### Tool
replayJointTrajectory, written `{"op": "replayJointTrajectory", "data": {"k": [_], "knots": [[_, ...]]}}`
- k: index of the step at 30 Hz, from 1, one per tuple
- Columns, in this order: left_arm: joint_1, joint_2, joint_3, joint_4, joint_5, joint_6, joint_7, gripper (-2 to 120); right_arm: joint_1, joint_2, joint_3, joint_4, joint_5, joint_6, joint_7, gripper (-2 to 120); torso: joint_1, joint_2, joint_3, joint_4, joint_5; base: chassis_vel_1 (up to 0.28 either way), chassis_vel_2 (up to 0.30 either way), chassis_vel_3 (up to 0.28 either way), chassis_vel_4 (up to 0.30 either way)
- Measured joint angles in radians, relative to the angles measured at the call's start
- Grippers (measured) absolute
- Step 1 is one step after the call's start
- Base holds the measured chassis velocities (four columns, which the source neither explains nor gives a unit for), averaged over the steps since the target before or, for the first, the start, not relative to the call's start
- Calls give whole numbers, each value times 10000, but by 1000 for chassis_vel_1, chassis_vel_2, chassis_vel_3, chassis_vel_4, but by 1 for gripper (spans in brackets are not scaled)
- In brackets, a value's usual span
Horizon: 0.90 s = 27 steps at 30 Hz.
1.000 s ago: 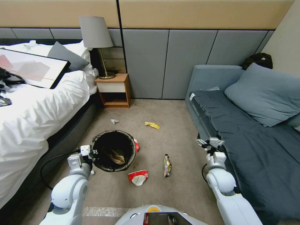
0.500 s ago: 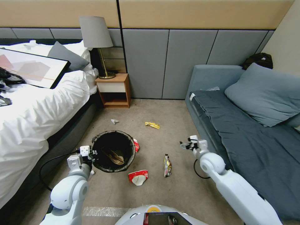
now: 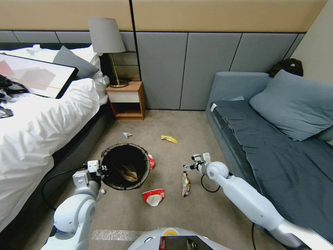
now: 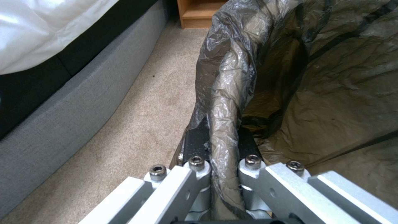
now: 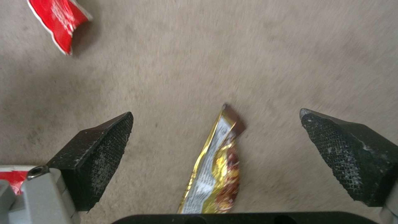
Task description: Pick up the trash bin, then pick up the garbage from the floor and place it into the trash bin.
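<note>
Left gripper (image 4: 224, 174) clamped on trash bin (image 3: 125, 166) rim, keeps it reachable. Right gripper (image 5: 217, 149) fingers wide apart above gold wrapper (image 5: 217, 174), ready for grasp.

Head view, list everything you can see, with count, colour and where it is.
trash bin: one, dark bag liner, on carpet beside bed
garbage: five pieces: multicoloured wrapper, red-and-white wrapper, red scrap against the bin, yellow wrapper, pale scrap
bed: one, white, left
nightstand: one, wooden, with lamp
sofa: one, blue-grey, right
left gripper: clamped on bin rim
right gripper: open, over multicoloured wrapper
</note>
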Motion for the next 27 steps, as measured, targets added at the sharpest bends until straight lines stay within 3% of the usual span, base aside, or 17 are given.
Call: {"op": "replayJointTrajectory", "data": {"k": [10,27], "knots": [[19,-8,21,98,13,2,19,0,-620,726,329,-1127,-134,34,242,100,0,0,0,-1,-3,0,0,0,0],[-54,-113,98,200,23,3,54,0,-957,1505,344,-1570,-544,48,412,100,0,0,0,1,-1,0,0,0,0]]}}
